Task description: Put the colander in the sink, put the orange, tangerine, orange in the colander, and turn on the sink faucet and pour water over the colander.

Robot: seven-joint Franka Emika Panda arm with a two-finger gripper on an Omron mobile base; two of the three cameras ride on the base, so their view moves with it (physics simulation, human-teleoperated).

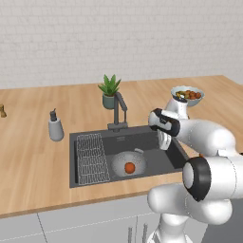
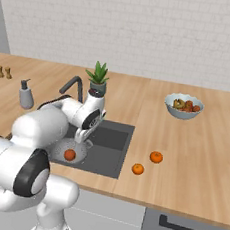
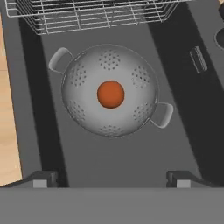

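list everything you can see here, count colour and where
colander: one, grey metal, standing in the sink
sink: one, dark grey, set into the wooden counter
wire rack: one, pale metal, at one end of the sink
orange fruit in colander: one, orange, in the middle of the colander
orange fruits on counter: two, orange, on the counter beside the sink
sink faucet: one, dark grey, behind the sink, no water running
soap dispenser: one, grey, on the counter beside the sink
potted plant: one, green, behind the faucet
fruit bowl: one, pale with mixed fruit, further along the counter
small brown items: two, far end of the counter
tool: one, dark tips, open and empty above the colander
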